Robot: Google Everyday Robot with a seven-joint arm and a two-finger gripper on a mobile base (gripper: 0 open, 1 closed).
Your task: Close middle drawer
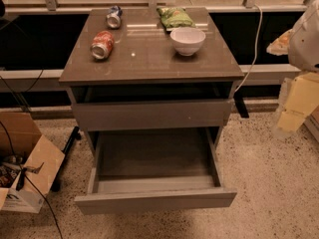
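The middle drawer (154,199) is pulled far out of the grey-brown cabinet, low in the view. Its plain flat front strip faces me, and its thin side walls and bare grey floor (152,153) show; nothing lies in it. Above it, a taller-fronted drawer (152,114) with a tiny white speck stands slightly out from the cabinet. My gripper (296,101) hangs at the right edge of the view under the white arm (306,39). It is well to the right of the cabinet, higher than the upper drawer, and touches nothing.
On the cabinet top (149,54) lie a red can (102,44), a blue-and-white can (114,17), a green chip bag (174,17) and a white bowl (188,40). An open cardboard box (25,163) with cables sits on the floor at left. A white cable (256,39) hangs behind the cabinet.
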